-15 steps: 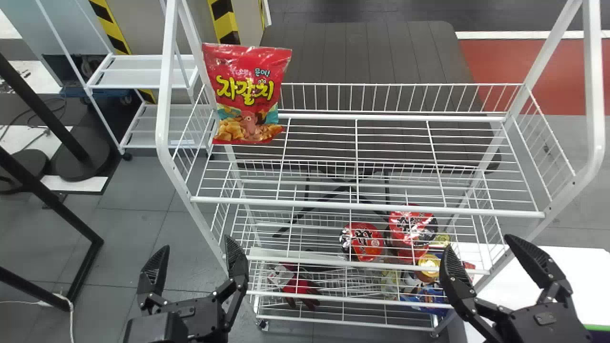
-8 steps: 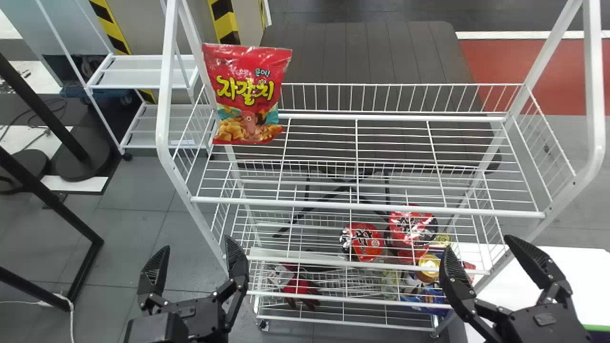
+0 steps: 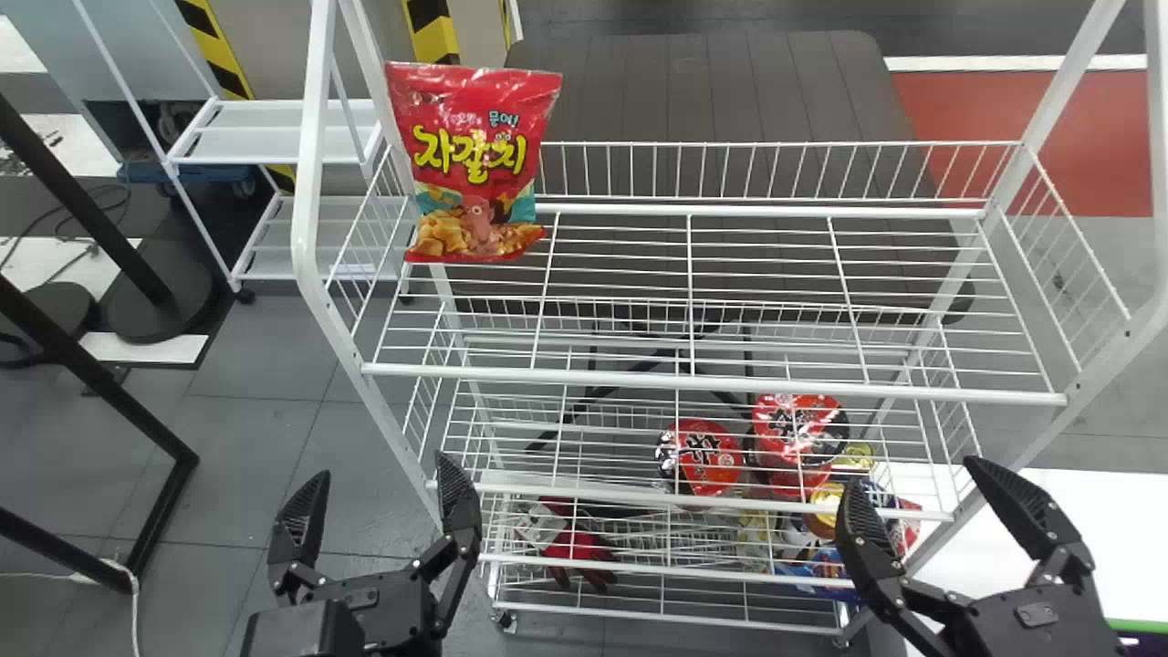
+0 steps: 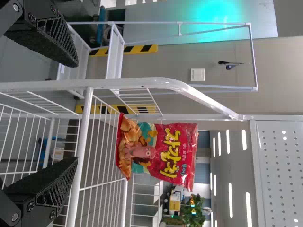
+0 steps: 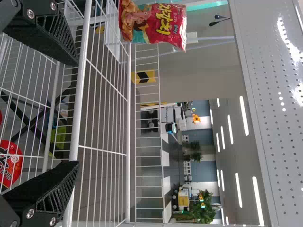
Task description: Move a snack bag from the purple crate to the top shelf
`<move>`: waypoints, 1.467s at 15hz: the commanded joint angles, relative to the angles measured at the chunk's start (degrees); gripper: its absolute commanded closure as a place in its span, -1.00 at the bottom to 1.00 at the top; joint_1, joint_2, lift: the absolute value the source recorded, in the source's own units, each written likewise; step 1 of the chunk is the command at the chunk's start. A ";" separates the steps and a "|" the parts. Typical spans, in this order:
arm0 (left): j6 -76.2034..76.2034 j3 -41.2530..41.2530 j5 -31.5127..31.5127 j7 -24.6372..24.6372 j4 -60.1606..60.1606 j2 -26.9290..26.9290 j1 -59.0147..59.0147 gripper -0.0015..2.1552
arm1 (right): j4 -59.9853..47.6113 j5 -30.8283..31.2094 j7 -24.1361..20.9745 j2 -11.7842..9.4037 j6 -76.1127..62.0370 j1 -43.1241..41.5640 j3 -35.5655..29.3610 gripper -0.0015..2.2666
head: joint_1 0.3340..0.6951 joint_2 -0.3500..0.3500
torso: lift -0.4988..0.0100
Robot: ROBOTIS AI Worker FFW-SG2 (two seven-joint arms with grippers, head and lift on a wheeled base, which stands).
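Gaping: black left gripper (image 3: pixel 383 465), black right gripper (image 3: pixel 912 473). A red snack bag (image 3: pixel 474 169) stands on the white wire top shelf (image 3: pixel 584 374).

The red snack bag (image 3: pixel 476 164) stands upright on the white top shelf (image 3: pixel 712 380), far left.

From my seat I see a white wire rack (image 3: pixel 307 182), a red snack bag (image 3: pixel 476 173) upright on its top shelf (image 3: pixel 712 385) toward the left, round red packs (image 3: pixel 710 456) lower down, right of a red item (image 3: pixel 575 547), a white bench (image 3: pixel 1122 538) at right.
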 commanded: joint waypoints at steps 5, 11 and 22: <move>0.14 0.00 0.00 0.00 -0.14 0.03 0.13 -0.89 | -0.16 0.00 0.01 0.00 0.18 0.11 0.03 -0.95 | 1.00 0.26 | 0.73; 0.32 0.00 0.00 0.00 -0.23 0.12 0.22 -0.89 | -0.25 0.00 -0.08 0.00 0.53 0.11 0.03 -0.95 | 1.00 0.26 | 0.64; 0.32 0.09 0.00 0.00 0.03 0.03 0.13 -0.89 | 0.37 0.00 -0.08 0.09 0.71 -0.33 0.21 -0.95 | 1.00 0.26 | 0.46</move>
